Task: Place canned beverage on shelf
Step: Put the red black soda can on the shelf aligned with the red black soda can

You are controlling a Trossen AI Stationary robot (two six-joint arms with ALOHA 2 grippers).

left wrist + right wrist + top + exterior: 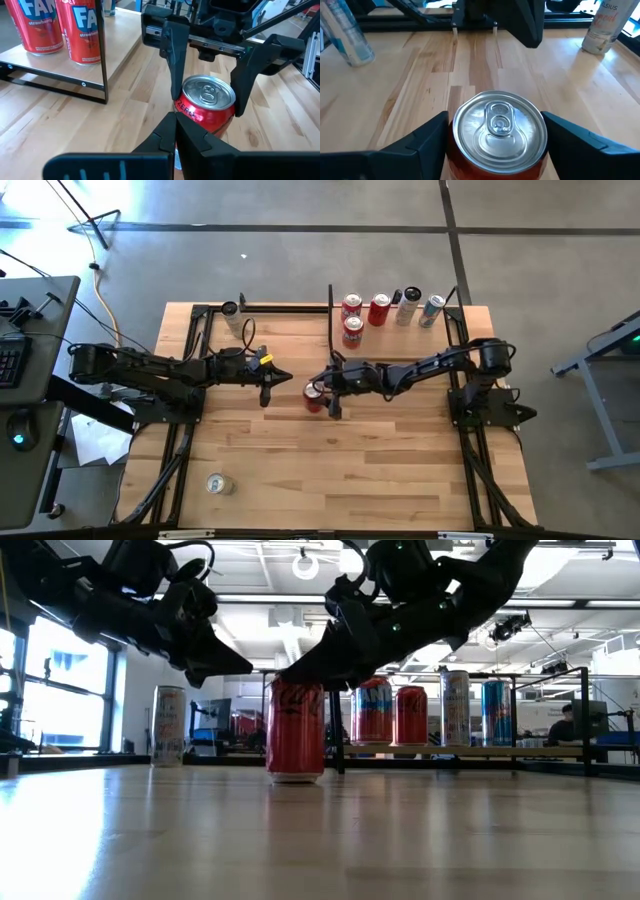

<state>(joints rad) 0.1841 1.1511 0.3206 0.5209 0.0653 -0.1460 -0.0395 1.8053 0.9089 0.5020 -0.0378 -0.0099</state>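
Your right gripper [495, 137] straddles the red cola can [495, 135], fingers closed on it; keep squeezing evenly while lifting shelfward [400, 338].

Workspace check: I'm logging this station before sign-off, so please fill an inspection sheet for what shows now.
Surface: plank-patterned wooden tabletop, bare in front.
Job's things: red cylindrical metal can upright on tabletop; pale wooden shelf with black posts carries five cans.
Clutter: silver can near the front left; pale can at the back left.
Grippers: right pincer straddles the red can, fingers either side; left pincer shut, pointing at it.
Cables: yellow cable on the floor.
Surroundings: concrete floor, desk with keyboard at left.
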